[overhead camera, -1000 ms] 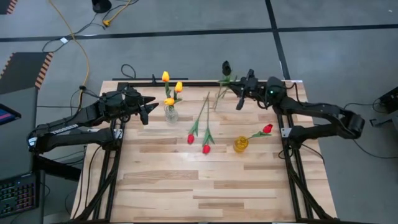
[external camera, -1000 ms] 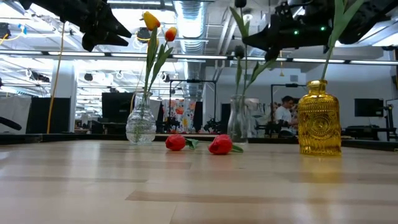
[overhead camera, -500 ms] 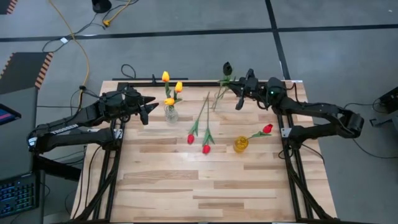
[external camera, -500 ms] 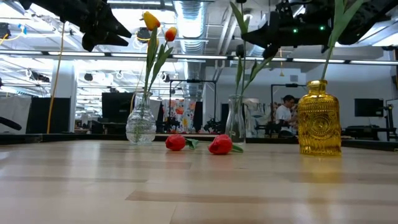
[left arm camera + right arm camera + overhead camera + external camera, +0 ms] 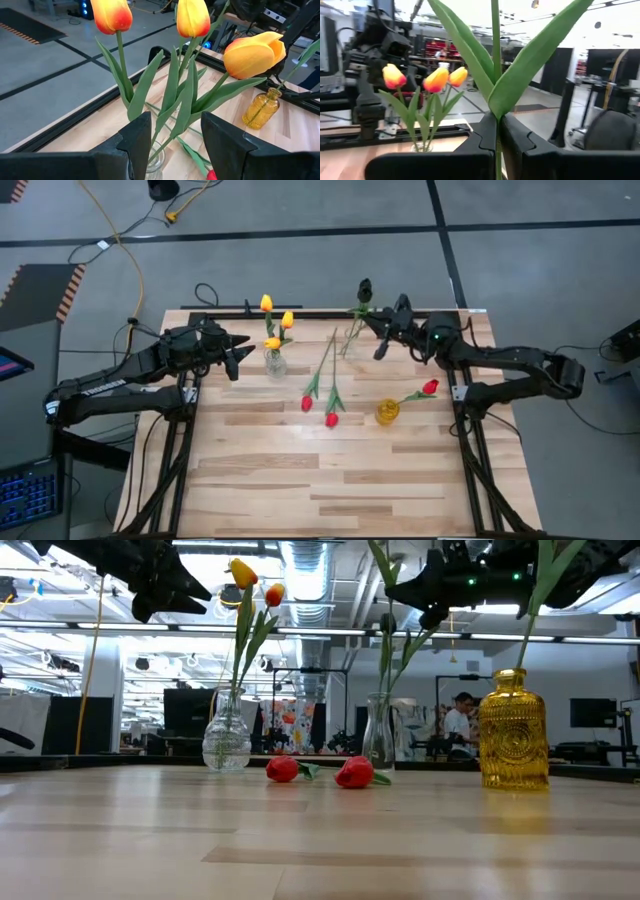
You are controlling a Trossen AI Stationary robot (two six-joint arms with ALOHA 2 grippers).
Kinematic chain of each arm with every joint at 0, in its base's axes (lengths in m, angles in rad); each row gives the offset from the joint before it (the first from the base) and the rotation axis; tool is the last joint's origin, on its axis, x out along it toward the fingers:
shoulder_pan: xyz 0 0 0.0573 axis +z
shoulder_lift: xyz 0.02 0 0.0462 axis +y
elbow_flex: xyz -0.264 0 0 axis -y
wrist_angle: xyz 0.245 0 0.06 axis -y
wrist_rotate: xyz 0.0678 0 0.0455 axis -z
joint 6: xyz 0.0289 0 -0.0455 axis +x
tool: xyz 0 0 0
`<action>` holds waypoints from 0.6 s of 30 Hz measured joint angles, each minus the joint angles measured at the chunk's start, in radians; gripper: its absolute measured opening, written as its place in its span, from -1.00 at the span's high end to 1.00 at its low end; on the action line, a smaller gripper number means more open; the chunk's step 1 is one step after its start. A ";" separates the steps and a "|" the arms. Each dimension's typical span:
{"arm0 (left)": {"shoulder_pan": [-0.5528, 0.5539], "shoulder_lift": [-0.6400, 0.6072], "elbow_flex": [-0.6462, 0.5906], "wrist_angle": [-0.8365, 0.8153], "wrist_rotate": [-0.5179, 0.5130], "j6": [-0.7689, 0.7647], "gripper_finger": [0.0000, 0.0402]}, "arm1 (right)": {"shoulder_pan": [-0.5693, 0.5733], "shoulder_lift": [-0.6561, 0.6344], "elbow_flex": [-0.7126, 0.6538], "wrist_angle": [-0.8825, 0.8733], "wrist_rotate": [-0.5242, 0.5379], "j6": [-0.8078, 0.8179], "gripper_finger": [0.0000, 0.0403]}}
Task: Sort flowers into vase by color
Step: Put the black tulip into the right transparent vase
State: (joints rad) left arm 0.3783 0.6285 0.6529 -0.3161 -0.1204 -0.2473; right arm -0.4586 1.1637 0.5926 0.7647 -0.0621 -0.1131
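Three yellow tulips (image 5: 272,320) stand in a round clear vase (image 5: 274,364) at the far left. My left gripper (image 5: 238,352) hovers open just left of them, with the tulips (image 5: 190,75) filling its wrist view. My right gripper (image 5: 377,340) is shut on a near-black tulip (image 5: 364,285) above a narrow clear vase (image 5: 378,735) at the far edge. Two red tulips (image 5: 320,408) lie flat mid-table with their stems pointing at the far edge. A third red tulip (image 5: 430,387) leans out of an amber vase (image 5: 387,412). My right gripper pinches the near-black tulip's stem (image 5: 496,131) between its two fingers, just below where the leaves (image 5: 520,75) branch off. The fingers come level from the table's right, across the stem. The tulip stands upright, and its lower stem (image 5: 384,690) runs down into the narrow vase.
A black rail (image 5: 320,313) runs along the table's far edge. The near half of the wooden table (image 5: 330,480) holds nothing. Both arms reach in from the sides at the far end. A person (image 5: 462,720) sits far off in the room behind.
My right gripper has shifted a little toward the table's left, still shut on the dark tulip's stem, which has moved with it above the narrow vase. The left arm and the other flowers have stayed put.
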 joint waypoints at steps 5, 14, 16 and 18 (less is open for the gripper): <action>0.000 0.000 0.000 0.000 0.000 0.000 0.20 | 0.046 0.000 0.002 -0.001 0.131 -0.019 0.82; 0.000 0.000 0.000 0.000 0.000 0.000 0.20 | 0.156 0.000 0.074 -0.082 0.331 -0.122 0.82; 0.000 0.000 0.000 0.000 0.000 0.000 0.20 | 0.167 0.000 0.084 -0.095 0.354 -0.126 0.82; 0.000 0.000 0.000 -0.001 0.000 0.000 0.20 | 0.172 0.000 0.091 -0.105 0.356 -0.124 0.82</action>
State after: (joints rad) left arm 0.3785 0.6285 0.6529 -0.3168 -0.1203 -0.2470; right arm -0.2868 1.1633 0.6841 0.6601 0.2940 -0.2367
